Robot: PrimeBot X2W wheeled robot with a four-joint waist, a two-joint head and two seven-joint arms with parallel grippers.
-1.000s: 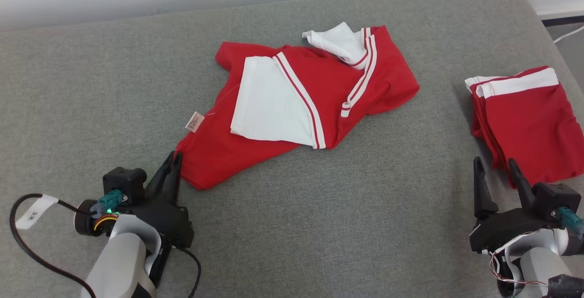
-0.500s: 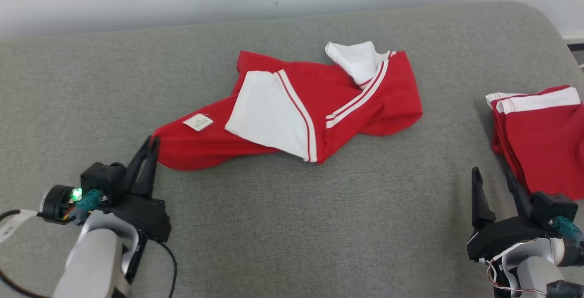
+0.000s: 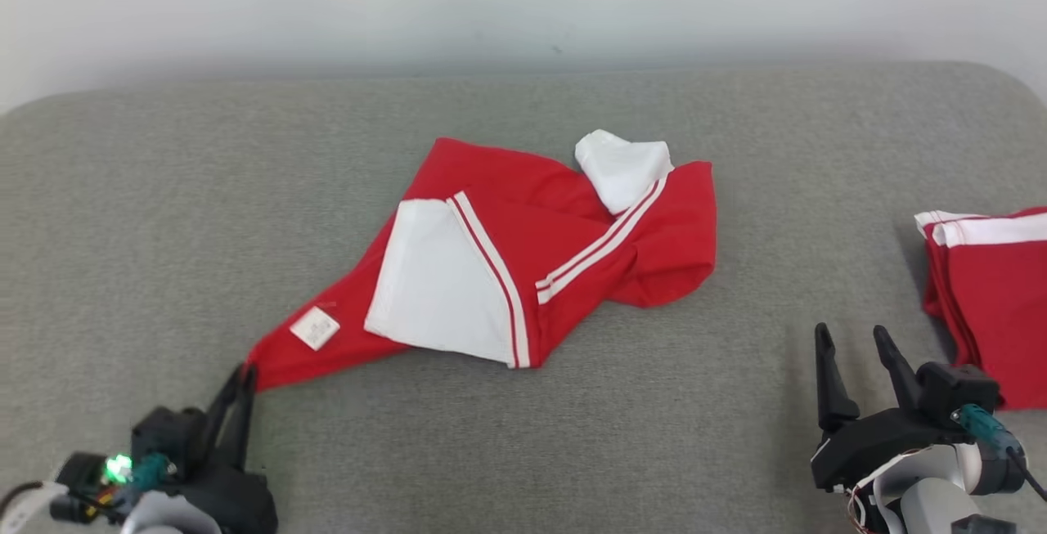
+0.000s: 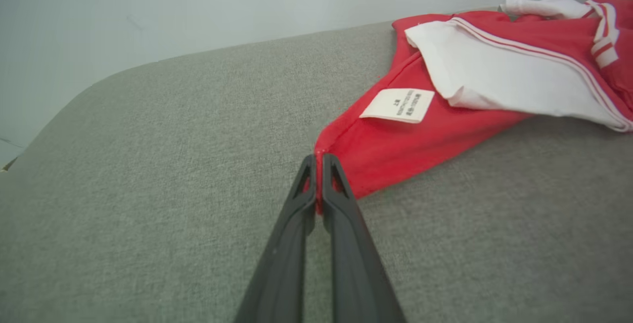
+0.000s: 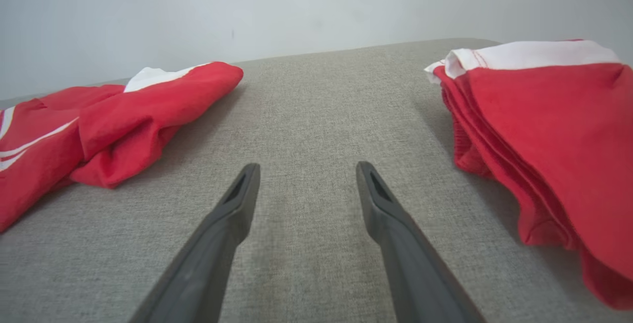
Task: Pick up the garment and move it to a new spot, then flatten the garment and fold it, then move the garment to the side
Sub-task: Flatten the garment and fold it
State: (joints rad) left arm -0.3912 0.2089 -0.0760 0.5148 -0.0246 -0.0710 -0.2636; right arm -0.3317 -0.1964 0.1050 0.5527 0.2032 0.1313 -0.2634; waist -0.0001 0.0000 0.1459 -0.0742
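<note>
Pincers sit at the 2 lower corners of the head view, on a grey fabric-covered table (image 3: 654,428) with rounded far corners and a pale wall (image 3: 491,2) behind it.

At the lower left, the left pincer (image 3: 243,372) has its 2 dark fingers pressed together on the nearest corner of the crumpled red and white garment (image 3: 507,190). The left wrist view shows a sliver of red cloth nipped between the tips of the left pincer (image 4: 319,159), low against the table.

From that pinched corner the garment stretches up and to the right, narrow at first and widening toward the middle of the table. A small white care label (image 3: 315,327) lies on the red cloth just beyond the pinch; its print is too small to read. Next to it lies a broad white panel (image 3: 442,289) edged by 2 thin white stripes. Further right, a small white flap (image 3: 622,166) is bunched at the far edge, and the red cloth ends in a rounded fold.

At the lower right, the right pincer (image 3: 851,331) hovers with its fingers spread apart and nothing between them, over bare table. It sits between the garment and a folded red pile with a white band (image 3: 994,297), which lies at the right edge, apart from the garment.
</note>
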